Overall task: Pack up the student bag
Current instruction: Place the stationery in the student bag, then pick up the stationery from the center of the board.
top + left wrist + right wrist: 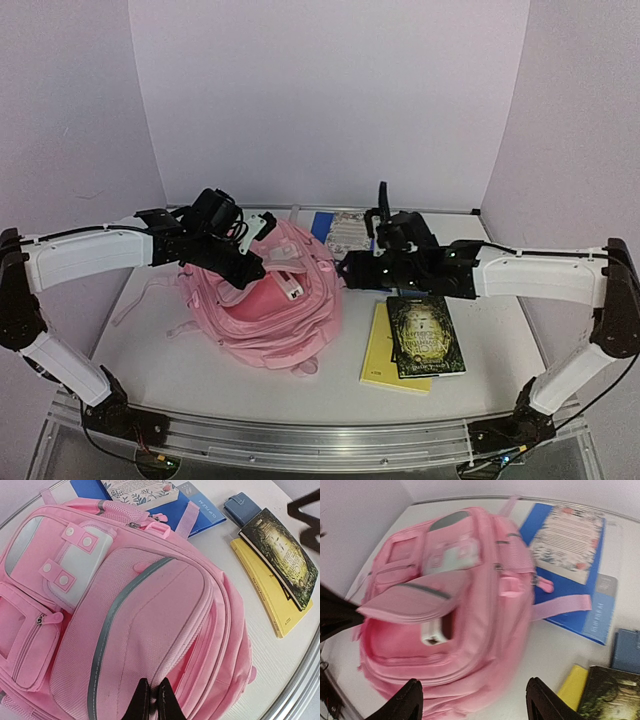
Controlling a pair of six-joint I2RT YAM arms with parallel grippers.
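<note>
student bag | main compartment open | white item at its mouth

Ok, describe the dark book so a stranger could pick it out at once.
Start at the pink backpack on the left part of the table. To its right two books lie stacked, and the dark book is the upper one, resting on a yellow book. Its black-green cover with pale ornate lettering sets it apart from the plain yellow one beneath.

Robot lab test cell
Two arms bolted to an aluminium rail at a white surface, boxed in by plain pale panels.
</note>
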